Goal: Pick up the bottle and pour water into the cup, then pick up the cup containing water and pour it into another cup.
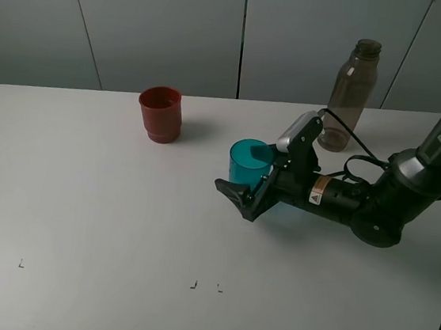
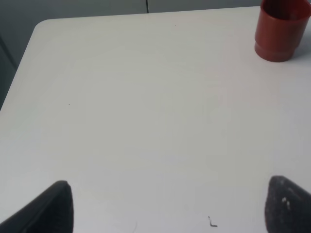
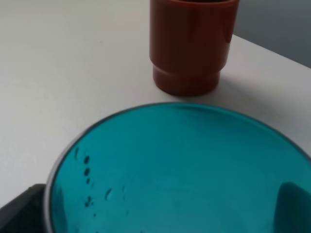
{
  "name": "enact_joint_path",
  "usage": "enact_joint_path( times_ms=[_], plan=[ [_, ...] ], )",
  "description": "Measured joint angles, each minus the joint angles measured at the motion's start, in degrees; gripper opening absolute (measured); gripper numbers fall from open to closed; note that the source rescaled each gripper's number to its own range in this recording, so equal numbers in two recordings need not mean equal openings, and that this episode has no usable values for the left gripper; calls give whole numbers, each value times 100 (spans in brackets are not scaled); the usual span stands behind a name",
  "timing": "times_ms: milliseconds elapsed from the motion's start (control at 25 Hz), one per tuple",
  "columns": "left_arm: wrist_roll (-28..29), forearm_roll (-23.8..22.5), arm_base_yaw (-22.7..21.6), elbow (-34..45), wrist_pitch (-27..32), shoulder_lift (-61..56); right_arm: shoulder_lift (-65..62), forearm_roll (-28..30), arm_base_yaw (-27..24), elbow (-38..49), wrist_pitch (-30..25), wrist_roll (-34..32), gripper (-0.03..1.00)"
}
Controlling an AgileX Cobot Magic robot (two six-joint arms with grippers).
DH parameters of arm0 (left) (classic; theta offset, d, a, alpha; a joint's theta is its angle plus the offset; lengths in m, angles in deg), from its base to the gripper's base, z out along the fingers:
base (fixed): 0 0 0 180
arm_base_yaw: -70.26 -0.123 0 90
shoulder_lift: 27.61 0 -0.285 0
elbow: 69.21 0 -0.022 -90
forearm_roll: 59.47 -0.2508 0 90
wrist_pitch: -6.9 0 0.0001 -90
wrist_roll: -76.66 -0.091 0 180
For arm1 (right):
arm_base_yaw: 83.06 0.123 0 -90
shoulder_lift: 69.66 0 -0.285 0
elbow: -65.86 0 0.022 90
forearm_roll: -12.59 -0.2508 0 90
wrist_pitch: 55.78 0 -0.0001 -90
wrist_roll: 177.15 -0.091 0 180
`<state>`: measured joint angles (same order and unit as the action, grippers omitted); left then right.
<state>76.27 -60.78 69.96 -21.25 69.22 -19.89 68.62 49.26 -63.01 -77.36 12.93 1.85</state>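
Mid-table, right fingers [image 1: 244,185] straddle teal cup [image 1: 249,161] (contact unclear); left fingers [image 2: 63,206] apart.

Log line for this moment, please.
right gripper: around teal cup | left gripper: open, idle | red cup: upright | bottle: standing

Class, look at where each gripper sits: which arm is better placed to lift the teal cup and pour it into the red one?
Right. The right gripper already brackets the teal cup beside the bottle. The left gripper is open over bare table, the red cup off ahead.
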Motion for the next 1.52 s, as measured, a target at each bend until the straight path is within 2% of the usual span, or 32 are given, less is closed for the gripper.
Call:
enact_joint_path(
  times_ms=[440, 840, 1040, 1160, 1360, 1520],
  plan=[
    [39, 0, 0, 0, 0, 0, -476, -237, -23, 572, 55, 131, 100],
    [39, 0, 0, 0, 0, 0, -880, -649, -85, 1133, -349, 436, 100],
    [39, 0, 0, 0, 0, 0, -1155, -1204, -85, 1453, -642, 486, 100],
    [39, 0, 0, 0, 0, 0, -1491, -1579, -85, 1629, -1157, 557, 100],
    [39, 0, 0, 0, 0, 0, -2225, -2053, -85, 1761, -2608, 568, 100],
    [39, 0, 0, 0, 0, 0, -3129, -2281, -85, 1775, -3513, 381, 100]
  ],
)
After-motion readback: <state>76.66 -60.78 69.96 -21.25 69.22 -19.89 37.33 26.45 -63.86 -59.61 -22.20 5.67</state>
